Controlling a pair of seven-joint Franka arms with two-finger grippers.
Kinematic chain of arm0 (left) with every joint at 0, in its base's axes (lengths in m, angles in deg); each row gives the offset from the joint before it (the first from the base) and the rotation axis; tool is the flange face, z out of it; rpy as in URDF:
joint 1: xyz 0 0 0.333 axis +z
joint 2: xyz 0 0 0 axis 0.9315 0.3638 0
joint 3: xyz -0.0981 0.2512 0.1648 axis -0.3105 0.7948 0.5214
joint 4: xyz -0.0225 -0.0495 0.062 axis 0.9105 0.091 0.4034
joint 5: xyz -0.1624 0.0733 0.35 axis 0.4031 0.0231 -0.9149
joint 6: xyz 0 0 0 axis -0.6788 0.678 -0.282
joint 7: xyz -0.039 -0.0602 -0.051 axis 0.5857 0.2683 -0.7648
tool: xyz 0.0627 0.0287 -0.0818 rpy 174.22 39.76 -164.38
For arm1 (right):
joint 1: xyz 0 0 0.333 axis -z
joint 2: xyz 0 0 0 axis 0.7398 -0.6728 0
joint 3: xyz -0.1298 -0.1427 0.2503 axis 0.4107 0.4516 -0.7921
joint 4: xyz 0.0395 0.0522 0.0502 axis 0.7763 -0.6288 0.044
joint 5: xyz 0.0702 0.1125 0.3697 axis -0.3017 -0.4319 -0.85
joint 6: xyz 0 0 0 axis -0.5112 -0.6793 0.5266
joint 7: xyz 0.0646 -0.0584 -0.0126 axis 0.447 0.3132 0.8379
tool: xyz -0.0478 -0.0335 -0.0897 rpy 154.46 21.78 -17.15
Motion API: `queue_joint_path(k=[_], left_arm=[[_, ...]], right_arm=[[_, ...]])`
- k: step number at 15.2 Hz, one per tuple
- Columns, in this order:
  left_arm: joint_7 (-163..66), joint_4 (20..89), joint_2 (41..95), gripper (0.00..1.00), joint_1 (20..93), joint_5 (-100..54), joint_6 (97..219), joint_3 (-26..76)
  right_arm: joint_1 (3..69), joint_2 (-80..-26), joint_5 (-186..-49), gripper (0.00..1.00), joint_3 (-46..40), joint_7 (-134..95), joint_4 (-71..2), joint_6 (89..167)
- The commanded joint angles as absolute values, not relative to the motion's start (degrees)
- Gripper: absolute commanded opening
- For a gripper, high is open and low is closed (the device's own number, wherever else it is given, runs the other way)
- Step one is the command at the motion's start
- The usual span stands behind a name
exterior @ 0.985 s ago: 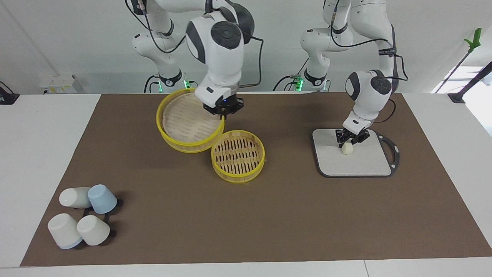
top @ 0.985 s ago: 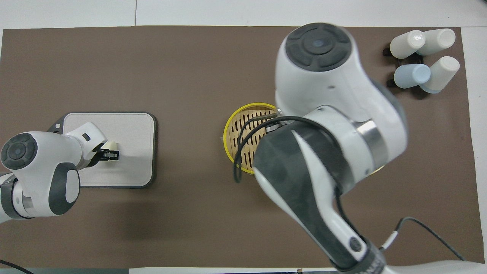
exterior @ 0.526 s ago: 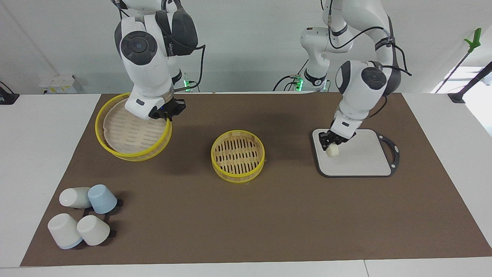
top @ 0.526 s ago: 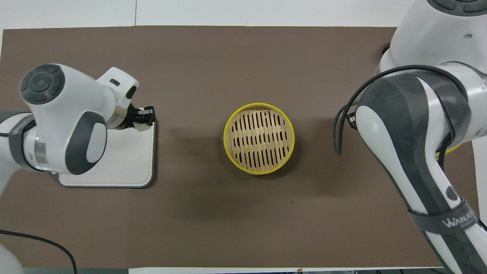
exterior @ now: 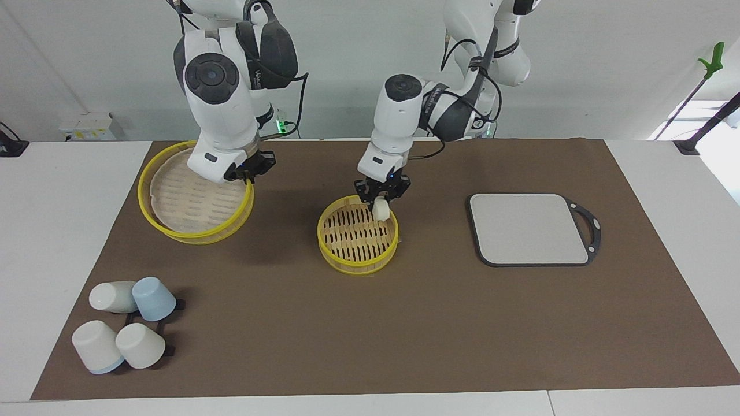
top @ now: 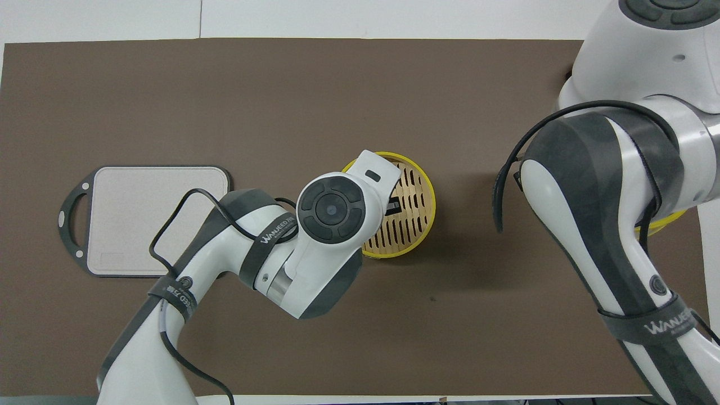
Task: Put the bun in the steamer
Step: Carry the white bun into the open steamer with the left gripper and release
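The left gripper hangs over the steamer, roughly above its middle, with its fingers clenched on the bun. The bun is up in the air, well above the slatted floor. The right gripper grasps the rim of the lid, holding it tilted over the mat, toward the right arm's end of the table from the steamer. The grey board lies toward the left arm's end from the steamer. The cups sit farther from the robots than the steamer, toward the right arm's end.
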State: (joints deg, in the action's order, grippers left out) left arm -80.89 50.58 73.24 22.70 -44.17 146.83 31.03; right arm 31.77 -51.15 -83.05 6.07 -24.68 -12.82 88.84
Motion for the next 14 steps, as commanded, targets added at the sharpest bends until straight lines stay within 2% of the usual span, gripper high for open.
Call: queue_joint_path(k=[1, 6, 7, 8, 9, 11, 14], left_arm=[[-80.9, 51.1, 77.5, 0.41, 19.9, -44.8, 150.9, 32.5], [-83.2, 51.5, 80.5, 0.42, 19.8, -45.2, 155.5, 32.4], [-84.1, 51.5, 81.0, 0.47, 19.8, -45.2, 156.6, 32.3], [-84.4, 51.6, 81.0, 0.70, 19.9, -45.2, 156.7, 32.4], [-84.5, 51.6, 81.0, 1.00, 20.1, -45.2, 156.4, 32.4], [-84.4, 51.7, 80.1, 1.00, 20.8, -45.2, 155.1, 32.4], [-83.3, 51.6, 75.5, 1.00, 24.9, -45.2, 149.4, 32.6]], right_arm=[[32.5, -49.1, -81.8, 0.00, 5.4, -23.2, -14.9, 89.2], [33.0, -49.1, -81.9, 0.00, 5.4, -23.0, -15.0, 89.2], [33.0, -49.1, -81.9, 0.00, 5.4, -22.9, -15.0, 89.2], [33.0, -49.0, -82.0, 0.00, 5.4, -22.9, -15.2, 89.2], [33.0, -49.0, -82.1, 0.00, 5.4, -22.8, -15.3, 89.3], [33.1, -49.0, -82.3, 0.00, 5.3, -21.0, -15.3, 89.3], [33.2, -48.8, -83.2, 0.00, 5.3, -20.2, -15.7, 89.6]])
